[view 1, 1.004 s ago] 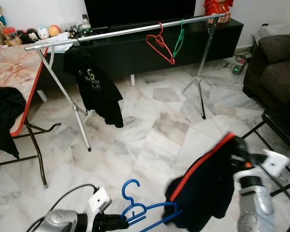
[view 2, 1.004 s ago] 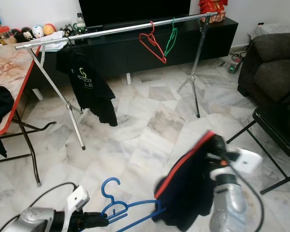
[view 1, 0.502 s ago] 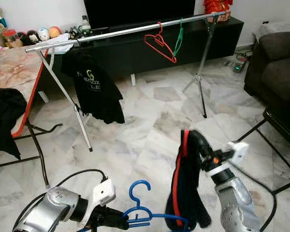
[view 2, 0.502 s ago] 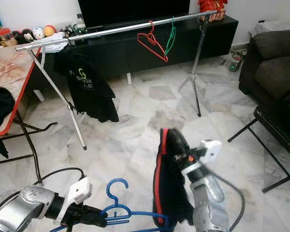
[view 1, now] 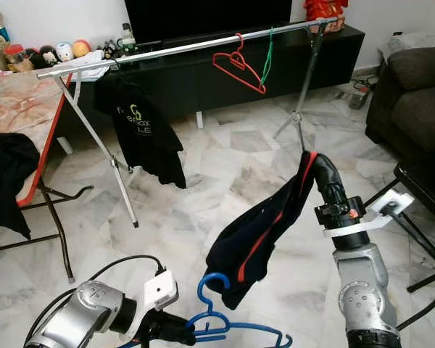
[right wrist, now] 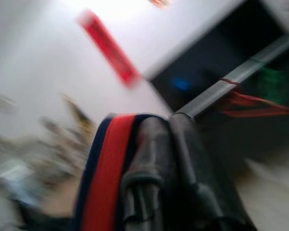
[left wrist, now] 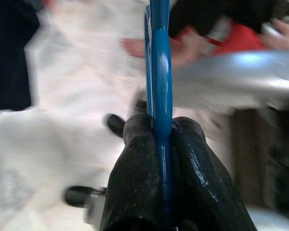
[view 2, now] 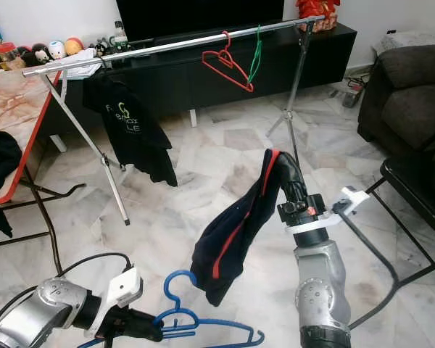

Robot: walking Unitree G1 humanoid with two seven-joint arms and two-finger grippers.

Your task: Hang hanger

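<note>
Left claw (left wrist: 161,139): I see it low at my left, fingers clamped on the blue hanger (view 1: 228,330), hook up. Right claw (view 1: 320,174): raised above and right of the hanger, gripping a dark red-striped garment (view 1: 257,239) that drapes toward the hook.

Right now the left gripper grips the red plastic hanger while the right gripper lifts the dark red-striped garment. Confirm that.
Wrong colour: the left gripper is shut on a blue plastic hanger, as the left wrist view shows. The right gripper does lift the dark red-striped garment.
</note>
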